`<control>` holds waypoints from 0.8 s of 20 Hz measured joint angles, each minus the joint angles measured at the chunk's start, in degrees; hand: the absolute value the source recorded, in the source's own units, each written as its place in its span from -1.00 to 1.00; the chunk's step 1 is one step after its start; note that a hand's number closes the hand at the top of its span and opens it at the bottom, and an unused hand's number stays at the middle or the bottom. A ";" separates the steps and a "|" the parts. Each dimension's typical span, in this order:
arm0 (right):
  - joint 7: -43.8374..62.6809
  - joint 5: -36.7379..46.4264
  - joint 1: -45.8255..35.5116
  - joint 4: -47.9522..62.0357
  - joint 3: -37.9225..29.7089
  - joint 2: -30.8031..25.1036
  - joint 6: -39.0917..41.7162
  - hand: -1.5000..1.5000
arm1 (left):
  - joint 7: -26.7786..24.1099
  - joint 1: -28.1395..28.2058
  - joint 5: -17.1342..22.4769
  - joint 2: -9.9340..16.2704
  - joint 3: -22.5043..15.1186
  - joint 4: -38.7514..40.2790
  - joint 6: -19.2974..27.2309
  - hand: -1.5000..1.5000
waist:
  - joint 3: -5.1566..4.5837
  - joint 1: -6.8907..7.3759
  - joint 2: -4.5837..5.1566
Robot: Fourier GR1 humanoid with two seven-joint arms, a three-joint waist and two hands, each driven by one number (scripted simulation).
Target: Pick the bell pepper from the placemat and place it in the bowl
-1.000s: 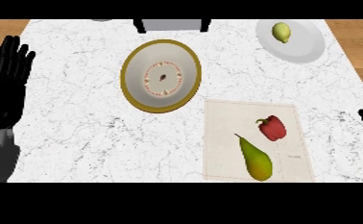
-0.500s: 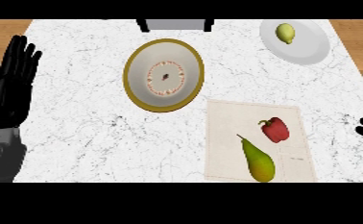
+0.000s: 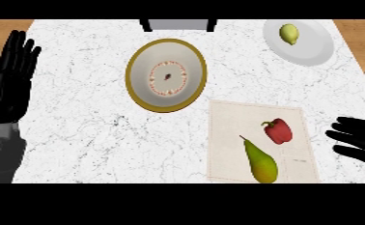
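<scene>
The pepper [image 3: 277,131] lies on the placemat [image 3: 231,142], toward the mat's right edge, near the counter's [image 3: 85,137] front right corner. The pear [image 3: 260,161] lies just beside it on the same mat, toward the front edge; the two look apart, but the gap is narrow. The bowl [image 3: 166,75] stands at mid-counter, close to the mat's back left corner.

Right hand [image 3: 349,137]: enters at the counter's right edge, level with the pepper, near it but not touching. Fingers extended toward the mat, spread, holding nothing. Left hand [image 3: 17,77]: at the counter's left edge, fingers straight and up, at rest, holding nothing.

Hazards, as judged:
- Pear contact. A wide closing grasp from the right may brush the pear and roll it, or enclose both items
- Pepper roll. The pepper is rounded; a finger touching one side first may push it leftward across the mat
- Mat drag. Fingertips sweeping low may shift the mat and everything on it
- Wrong target. A plate [image 3: 310,45] with a lemon [image 3: 288,34] stands at the back right corner; release belongs in the bowl
</scene>
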 measured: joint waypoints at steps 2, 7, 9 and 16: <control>-0.10 2.41 -2.20 2.65 1.81 1.64 0.03 -1.00 | 0.53 -0.52 -0.66 -0.67 -0.34 -0.31 0.22 0.00 | 0.00 0.15 0.02; 1.33 7.25 -7.33 7.08 5.97 6.75 1.11 -1.00 | 0.37 0.86 -1.40 -1.68 0.11 -1.43 -0.68 0.00 | 0.00 0.32 0.03; 2.24 8.83 -10.03 9.13 6.81 8.96 1.91 -1.00 | 0.15 1.37 -2.15 -2.27 0.10 -1.87 -0.82 0.00 | 0.01 0.32 0.02; 2.14 15.47 -16.42 17.50 10.10 16.64 1.00 -1.00 | 0.69 0.28 -2.89 -2.54 1.93 -0.72 -2.14 0.00 | -0.01 0.26 0.01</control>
